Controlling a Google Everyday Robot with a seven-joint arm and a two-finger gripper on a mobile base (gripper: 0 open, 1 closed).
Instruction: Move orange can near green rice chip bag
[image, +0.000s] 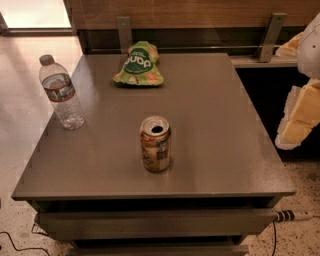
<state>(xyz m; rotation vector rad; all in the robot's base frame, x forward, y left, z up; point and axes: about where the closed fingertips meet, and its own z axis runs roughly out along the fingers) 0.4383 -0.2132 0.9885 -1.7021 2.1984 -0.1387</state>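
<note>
my gripper (299, 120) right of table (215, 125), open. orange can (155, 144) ungrasped: reach, grasp, carry to green rice chip bag (139, 64).

A clear water bottle (61, 92) stands upright near the left edge of the grey tabletop (215, 120), a drawer front (150, 222) runs under its front lip, and a striped cable end (285, 216) shows by the front right corner, below my claw (294, 127) hanging off the right side.

Grey drawer table (215, 115) on speckled floor (306, 240), wood-panelled wall (200, 12) behind
</note>
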